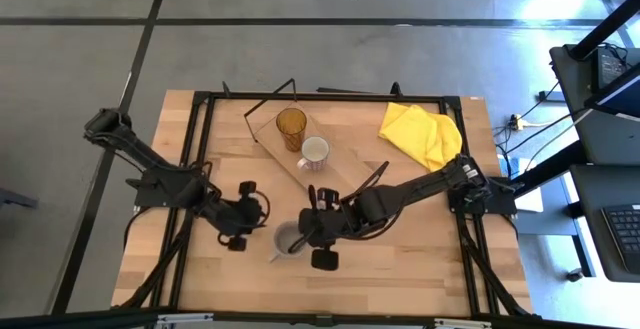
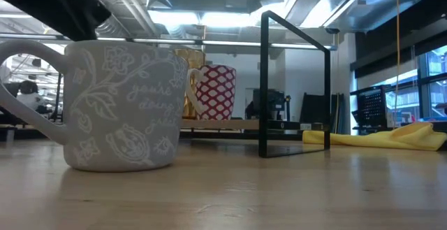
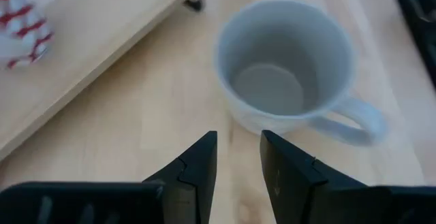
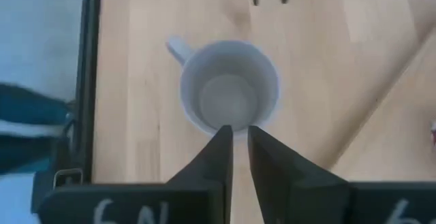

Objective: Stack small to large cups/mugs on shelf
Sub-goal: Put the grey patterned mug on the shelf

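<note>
The grey mug (image 1: pixel 290 239) stands upright on the tabletop, its handle (image 1: pixel 273 257) toward the near left; it also fills the low view's left (image 2: pixel 119 108). The amber tumbler (image 1: pixel 291 127) and the white mug (image 1: pixel 314 151) stand on the light-wood shelf board (image 1: pixel 340 174). My left gripper (image 1: pixel 245 227) is slightly open, just left of the grey mug (image 3: pixel 286 67) and clear of it. My right gripper (image 4: pixel 240 132) is nearly shut, its fingertips at the rim (image 4: pixel 235 134) on the mug's right side. My right gripper's slightly open fingertips (image 4: pixel 223 137) stand over the grey mug's rim on the side away from the handle (image 4: pixel 176 47), slanting down from the table's right. I cannot tell whether they touch the rim. The mug stands upright on the table.
A yellow cloth (image 1: pixel 420 134) lies at the far right of the table. The shelf's black wire end frames (image 2: pixel 293 83) rise at both ends of the board. Bare tabletop lies near the front edge (image 1: pixel 400 279).
</note>
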